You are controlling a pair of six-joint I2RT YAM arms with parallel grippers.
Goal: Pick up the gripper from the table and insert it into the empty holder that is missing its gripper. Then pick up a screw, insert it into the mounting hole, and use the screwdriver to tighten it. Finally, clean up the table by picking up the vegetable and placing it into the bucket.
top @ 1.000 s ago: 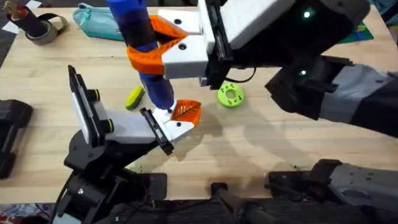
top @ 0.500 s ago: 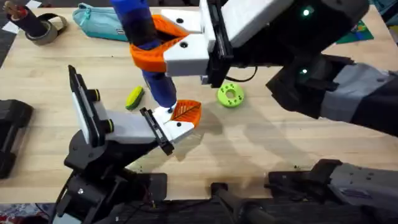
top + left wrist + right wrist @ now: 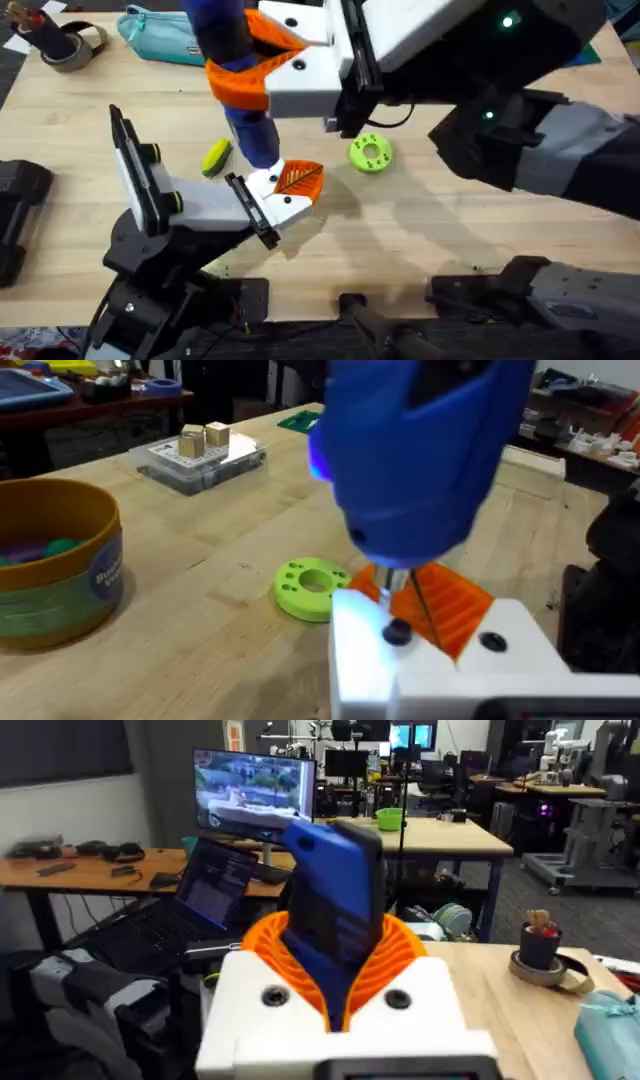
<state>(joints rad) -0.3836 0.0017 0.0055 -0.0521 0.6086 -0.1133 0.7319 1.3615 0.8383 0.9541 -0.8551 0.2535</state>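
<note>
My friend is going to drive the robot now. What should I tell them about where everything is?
Right gripper: shut on the blue screwdriver, tip on the screw in the white gripper block.
Left gripper: shut.
Done: gripper seated in the holder, screw placed.
Left: finish tightening, then put the yellow-green vegetable into the bucket. Ignore the green disc.

White fingers (image 3: 300,85), orange ribbed pads (image 3: 238,85)
</note>
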